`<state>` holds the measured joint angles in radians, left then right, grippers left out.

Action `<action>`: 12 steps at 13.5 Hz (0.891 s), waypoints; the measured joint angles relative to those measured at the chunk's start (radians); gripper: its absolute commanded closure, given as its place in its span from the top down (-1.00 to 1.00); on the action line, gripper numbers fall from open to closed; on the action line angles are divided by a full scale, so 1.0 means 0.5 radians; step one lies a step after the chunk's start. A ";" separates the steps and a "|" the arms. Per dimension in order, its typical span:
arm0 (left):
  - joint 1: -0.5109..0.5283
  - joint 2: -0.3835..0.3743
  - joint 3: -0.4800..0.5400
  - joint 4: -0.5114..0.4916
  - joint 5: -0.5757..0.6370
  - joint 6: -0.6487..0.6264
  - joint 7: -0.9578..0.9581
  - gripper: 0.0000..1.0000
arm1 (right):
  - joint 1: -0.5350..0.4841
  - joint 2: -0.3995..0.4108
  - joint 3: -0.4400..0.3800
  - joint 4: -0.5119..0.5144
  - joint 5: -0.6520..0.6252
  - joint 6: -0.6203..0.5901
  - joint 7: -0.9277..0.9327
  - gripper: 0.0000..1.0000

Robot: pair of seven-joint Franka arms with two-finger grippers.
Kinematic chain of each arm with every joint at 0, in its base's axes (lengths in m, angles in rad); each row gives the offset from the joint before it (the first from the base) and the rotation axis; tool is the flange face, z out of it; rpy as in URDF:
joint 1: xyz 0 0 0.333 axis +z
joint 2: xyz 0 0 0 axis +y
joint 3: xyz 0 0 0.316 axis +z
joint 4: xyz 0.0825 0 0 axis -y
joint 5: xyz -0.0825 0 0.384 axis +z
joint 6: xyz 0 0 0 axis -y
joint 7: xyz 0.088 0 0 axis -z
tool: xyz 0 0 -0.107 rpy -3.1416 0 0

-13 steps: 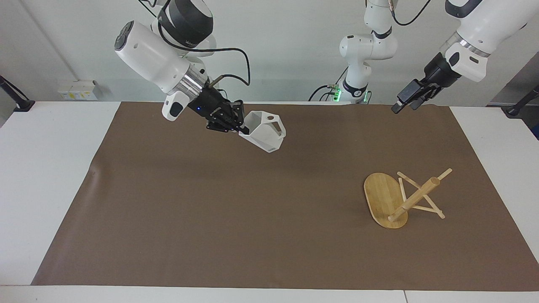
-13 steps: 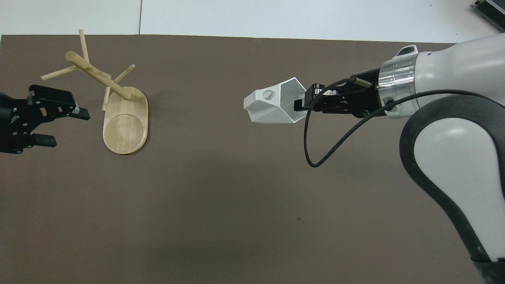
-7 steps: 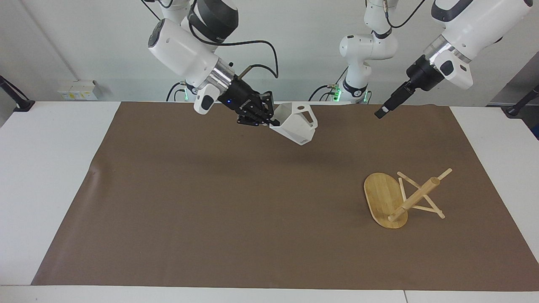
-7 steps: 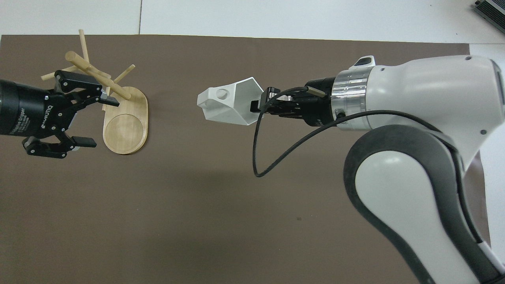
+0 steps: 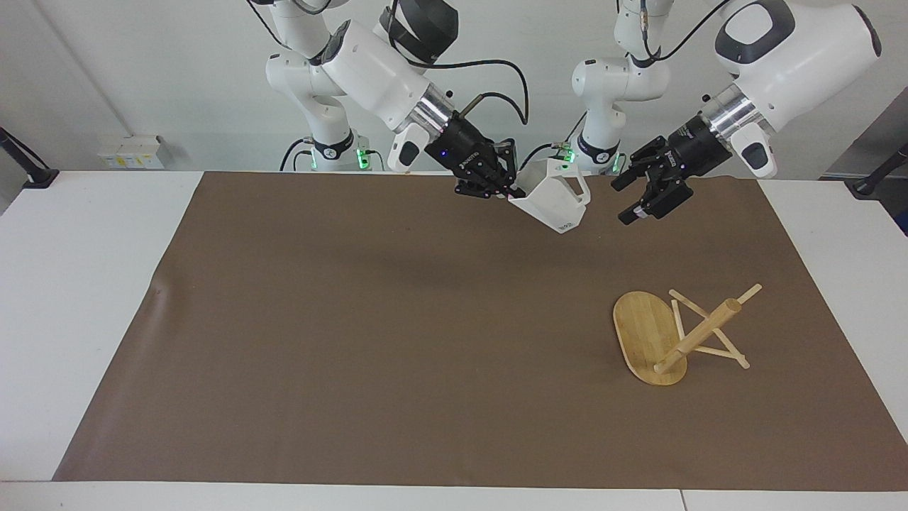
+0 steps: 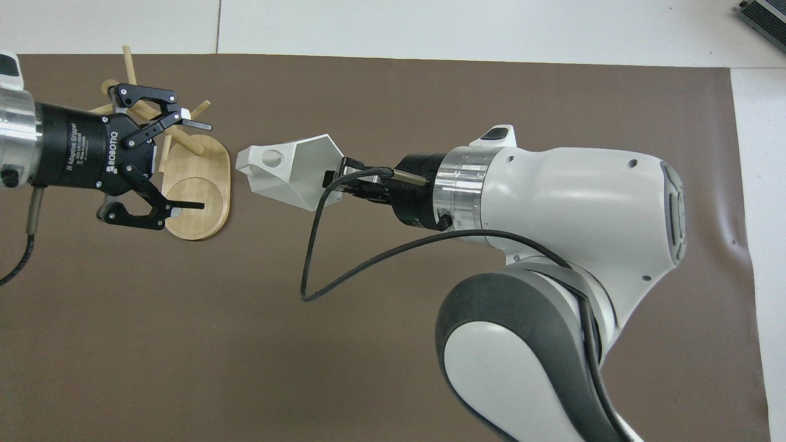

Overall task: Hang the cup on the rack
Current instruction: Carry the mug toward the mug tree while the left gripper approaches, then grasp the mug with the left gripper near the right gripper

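The white faceted cup (image 5: 555, 201) hangs tilted in the air in my right gripper (image 5: 509, 191), which is shut on its rim, over the mat. In the overhead view the cup (image 6: 287, 172) points its pierced handle at my left gripper (image 6: 199, 166). My left gripper (image 5: 624, 201) is open and empty, raised, a short gap from the cup. The bamboo rack (image 5: 647, 338) stands upright on the mat toward the left arm's end, its post pointing up and its pegs clear of the mat. In the overhead view its base (image 6: 212, 184) shows partly under my left gripper.
A brown mat (image 5: 355, 319) covers most of the white table (image 5: 85, 284). A black cable (image 6: 344, 270) loops down from my right wrist.
My right gripper has carried the cup toward the left arm's end and tilted it more upright. My left gripper has swung in toward the cup, still open.
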<state>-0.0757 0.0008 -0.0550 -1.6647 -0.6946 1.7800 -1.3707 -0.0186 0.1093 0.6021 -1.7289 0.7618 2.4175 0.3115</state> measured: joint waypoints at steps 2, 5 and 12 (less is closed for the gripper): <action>0.000 0.021 -0.002 -0.011 -0.046 0.003 -0.160 1.00 | 0.000 0.000 0.052 -0.003 0.001 0.054 0.021 -1.00; -0.019 0.028 -0.008 -0.051 -0.069 0.003 -0.282 1.00 | 0.000 0.000 0.103 -0.004 0.001 0.087 0.053 -1.00; -0.024 0.028 -0.008 -0.056 -0.116 -0.031 -0.372 1.00 | 0.001 0.000 0.113 -0.005 0.001 0.089 0.053 -1.00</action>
<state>-0.0876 0.0148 -0.0589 -1.6928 -0.7527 1.7644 -1.5568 -0.0180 0.1091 0.6588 -1.7312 0.7622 2.4620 0.3382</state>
